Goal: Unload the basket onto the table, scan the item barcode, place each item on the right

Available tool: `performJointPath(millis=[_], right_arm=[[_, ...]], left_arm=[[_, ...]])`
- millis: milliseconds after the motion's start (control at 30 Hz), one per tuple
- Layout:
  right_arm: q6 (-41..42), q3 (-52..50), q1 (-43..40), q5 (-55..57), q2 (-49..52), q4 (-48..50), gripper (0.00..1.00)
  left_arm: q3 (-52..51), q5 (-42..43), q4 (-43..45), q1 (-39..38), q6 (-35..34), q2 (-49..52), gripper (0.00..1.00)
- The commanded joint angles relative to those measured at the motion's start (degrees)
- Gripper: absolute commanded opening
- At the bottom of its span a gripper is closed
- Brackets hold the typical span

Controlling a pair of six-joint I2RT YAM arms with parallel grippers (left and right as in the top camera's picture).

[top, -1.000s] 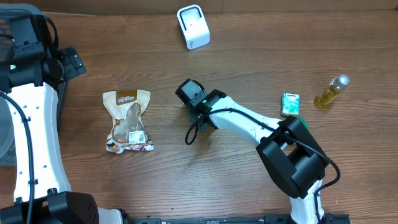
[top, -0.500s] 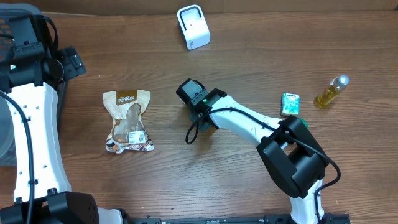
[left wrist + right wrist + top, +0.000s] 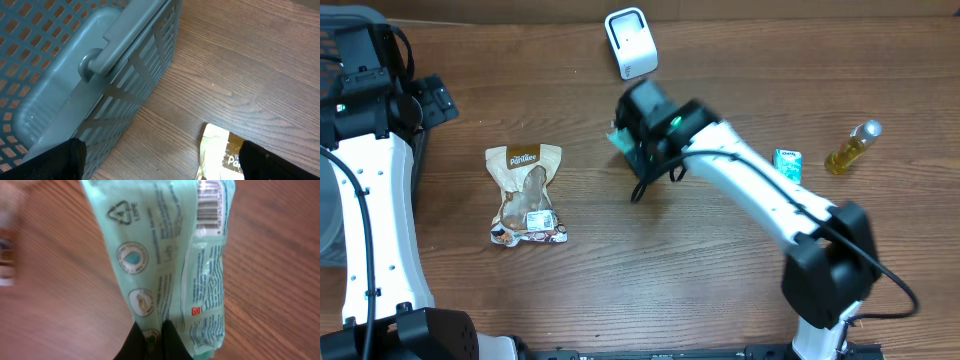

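Our right gripper (image 3: 152,341) is clamped on the packet's (image 3: 165,250) end, near the scanner (image 3: 631,42), leaving its barcode (image 3: 209,205) uncovered for the pass. Our left gripper (image 3: 162,160) idles wide open beside the basket (image 3: 75,75).

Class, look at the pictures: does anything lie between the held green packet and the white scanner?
Nothing visible does: only bare table lies between the packet, pinched in the right hand, and the scanner.
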Motion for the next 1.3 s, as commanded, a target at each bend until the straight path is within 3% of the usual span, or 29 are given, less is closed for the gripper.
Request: performJointPath(millis=[0,133,400,767,1100,1267], right_arm=[[-2.3,9.0,-3.6,-17.2,-3.1,-2.4,0.04],[3.4,15.1,-9.2,-31.0,-3.0,0.8,0.03],[12.0,15.2,-16.7,-49.7,1.6,13.6,0.04],[27.1,15.2,-21.7,-56.7,17.5,38.0,0.04],[62.5,15.2,-23.6,-60.5,31.6,75.1,0.04],[69.9,15.2,-23.5,-57.7,35.1,82.1,0.04]], left_arm=[[0.6,0.0,0.2,0.3,0.2,0.0,0.99],[0.6,0.0,0.2,0.3,0.2,0.0,0.99],[0.6,0.0,0.2,0.3,0.2,0.0,0.99],[0.6,0.0,0.2,0.3,0.2,0.0,1.00],[0.6,0.0,0.2,0.3,0.2,0.0,1.00],[0.6,0.0,0.2,0.3,0.2,0.0,0.99]])
